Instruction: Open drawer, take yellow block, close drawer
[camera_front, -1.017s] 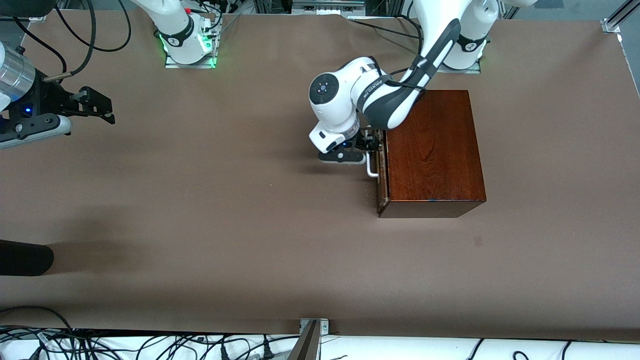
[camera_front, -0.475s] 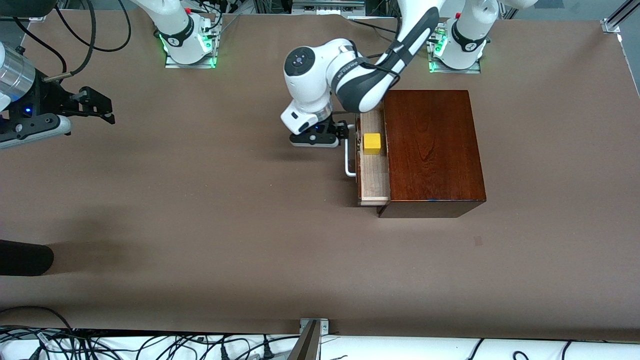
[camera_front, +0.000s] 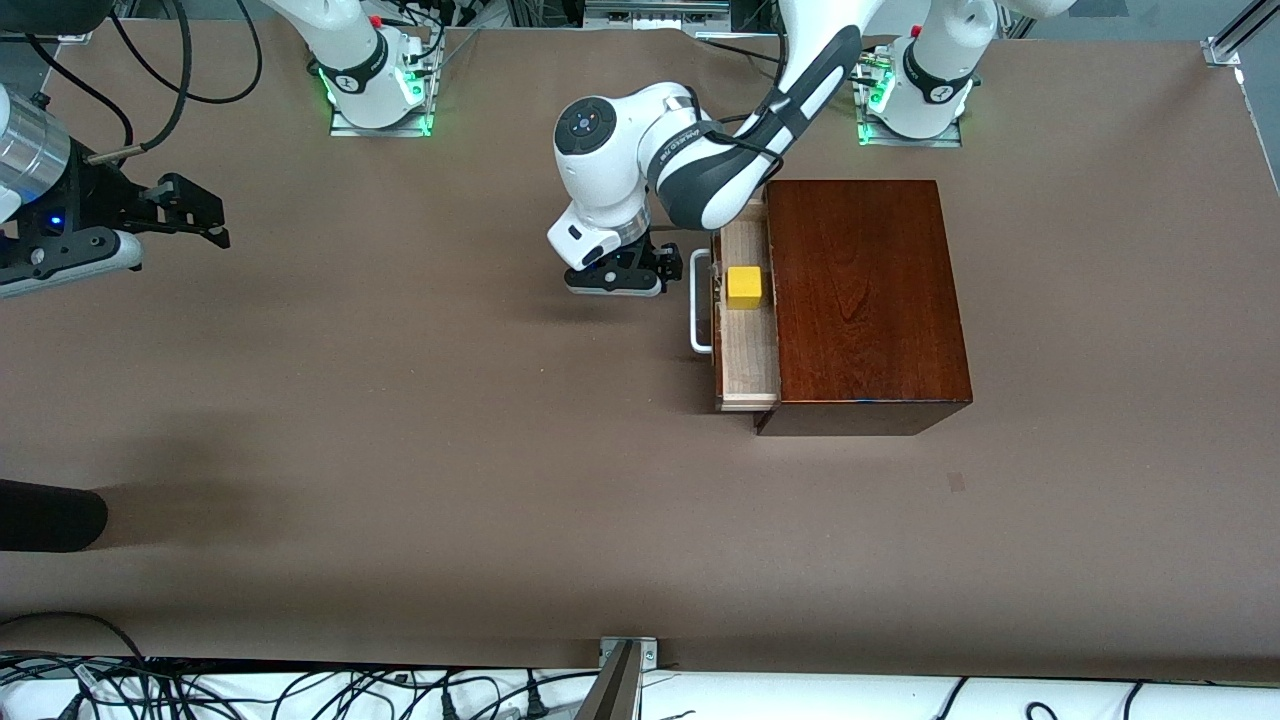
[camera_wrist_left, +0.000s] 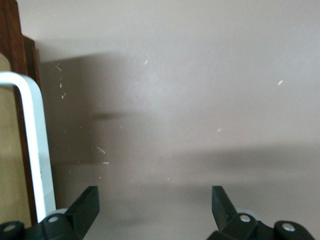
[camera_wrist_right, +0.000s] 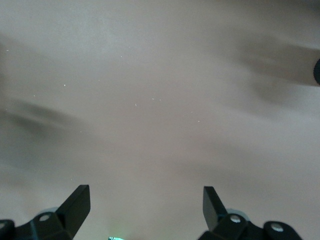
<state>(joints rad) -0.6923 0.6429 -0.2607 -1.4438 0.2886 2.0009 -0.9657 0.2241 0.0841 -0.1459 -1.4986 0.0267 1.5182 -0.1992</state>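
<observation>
The drawer (camera_front: 746, 352) of the dark reddish-brown wooden box (camera_front: 865, 300) stands partly pulled out toward the right arm's end, with its pale interior showing. The yellow block (camera_front: 744, 286) sits in it. My left gripper (camera_front: 672, 268) is open and empty just off the white bar handle (camera_front: 698, 305), apart from it. In the left wrist view the handle (camera_wrist_left: 37, 145) and the dark drawer front (camera_wrist_left: 26, 120) lie beside my open left gripper (camera_wrist_left: 155, 202). My right gripper (camera_front: 205, 212) waits open and empty over bare table at its own end, as the right wrist view (camera_wrist_right: 145, 202) shows.
A dark rounded object (camera_front: 50, 515) juts in at the right arm's end, nearer the camera. Cables (camera_front: 300, 690) run along the table's near edge. The brown tabletop (camera_front: 450, 420) is bare between the arms.
The drawer went from shut to pulled out, uncovering the yellow block. My left gripper then let go of the handle and drew a little away from it. The right arm has not moved.
</observation>
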